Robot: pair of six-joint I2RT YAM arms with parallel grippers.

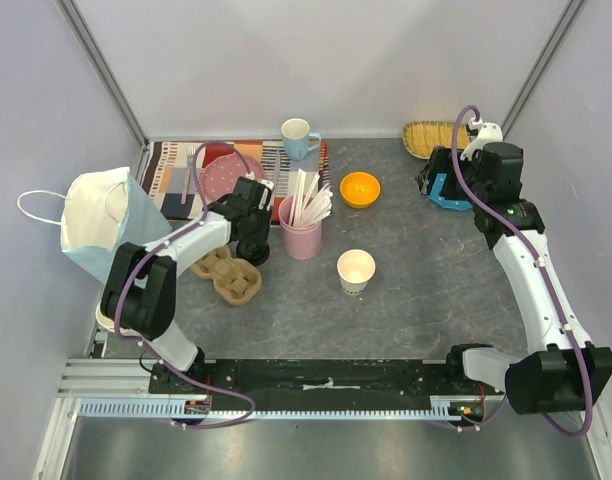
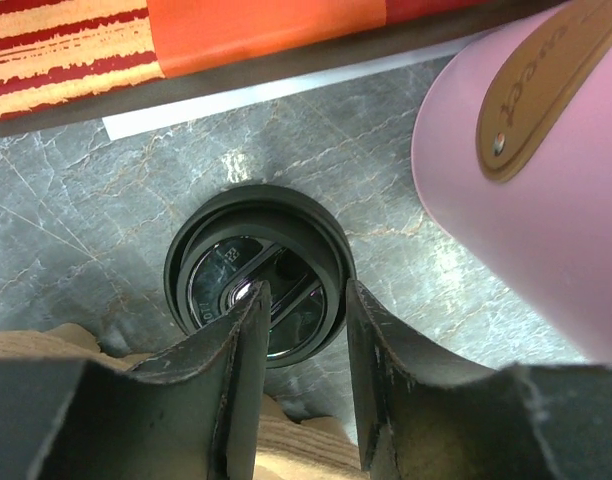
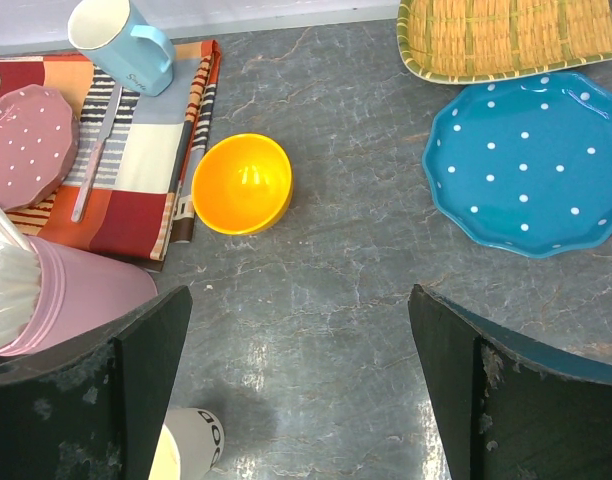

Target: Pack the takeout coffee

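The takeout coffee's off-white paper cup (image 1: 356,270) stands open-topped at the table's middle, and its edge shows in the right wrist view (image 3: 186,450). Its round black lid (image 2: 221,270) lies flat on the table beside the pink cup (image 2: 526,170). My left gripper (image 2: 304,300) points down over the lid's right part. Its fingers are apart, one over the lid and one just past its rim, and they do not clamp it. In the top view the left gripper (image 1: 254,245) hides part of the lid. My right gripper (image 3: 298,300) hangs wide open over bare table at the back right (image 1: 436,180).
A cardboard cup carrier (image 1: 228,275) lies just in front of the left gripper, with a paper bag (image 1: 101,225) at far left. The pink cup of wooden sticks (image 1: 301,235), blue mug (image 1: 297,137), orange bowl (image 1: 360,189), blue dotted plate (image 3: 526,160), wicker tray (image 3: 506,35) and striped placemat (image 1: 176,170) lie around.
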